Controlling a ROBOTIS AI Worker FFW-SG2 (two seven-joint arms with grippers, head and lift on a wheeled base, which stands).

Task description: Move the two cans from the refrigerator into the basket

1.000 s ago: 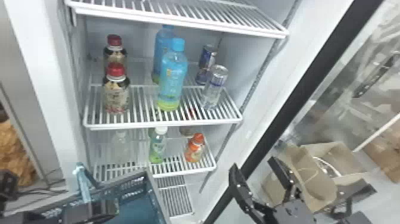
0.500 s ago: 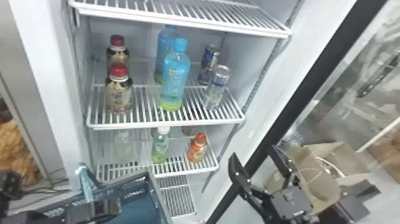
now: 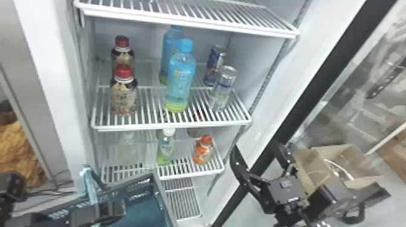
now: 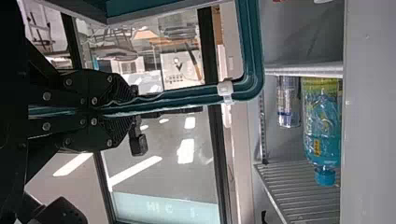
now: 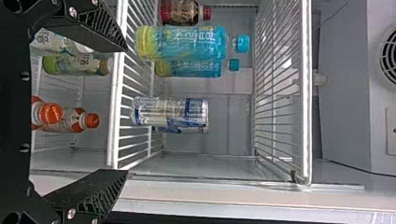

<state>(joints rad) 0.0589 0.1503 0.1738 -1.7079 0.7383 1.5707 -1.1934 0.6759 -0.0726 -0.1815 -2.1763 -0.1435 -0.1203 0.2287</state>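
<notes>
White fridge shelf [image 3: 172, 125], with the nearer can [image 3: 223, 89] and farther can [image 3: 214, 65] standing at its right. The left gripper [image 4: 130, 109] pinches the basket [image 3: 163, 196] by its handle [image 4: 187, 98]. Right gripper [image 5: 127, 111], fingers spread, apparently lining up; next, advance around the nearer can.

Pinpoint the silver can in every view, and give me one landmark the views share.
Head view: silver can on the cans' shelf, right of the front blue-capped bottle.
Left wrist view: silver can, beside the blue-capped bottle.
Right wrist view: silver can, ahead of the gap between the right fingers.
Shared landmark: front blue-capped bottle.
</notes>
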